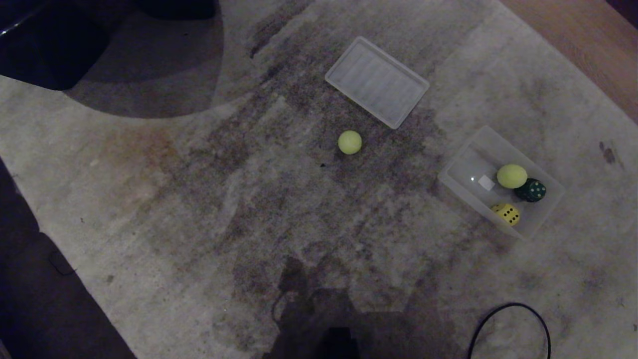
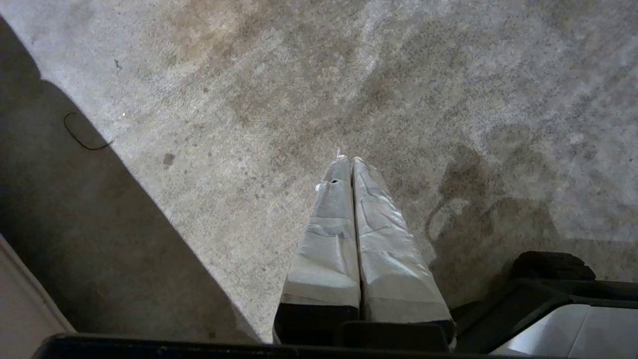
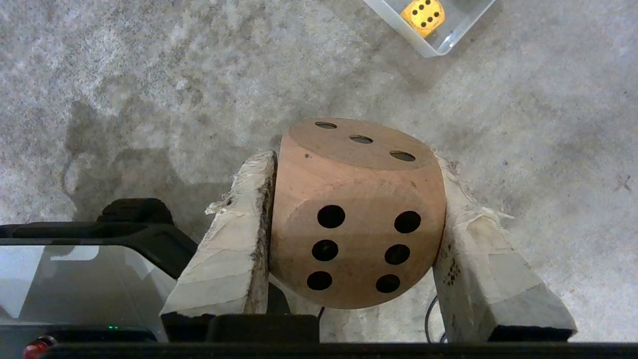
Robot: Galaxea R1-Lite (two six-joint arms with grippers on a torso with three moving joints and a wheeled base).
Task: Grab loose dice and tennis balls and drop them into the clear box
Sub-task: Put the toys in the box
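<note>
one beige-pink die (image 3: pixel 356 214) is pinched in the right gripper (image 3: pixel 355 169), well short of the clear box (image 3: pixel 438 42) ahead, so letting go early would drop it on the carpet (image 3: pixel 149 75).

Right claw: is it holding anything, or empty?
Holding. The right claw is shut on the beige-pink rounded die, one taped finger pressed against each side, above the grey carpet.
</note>
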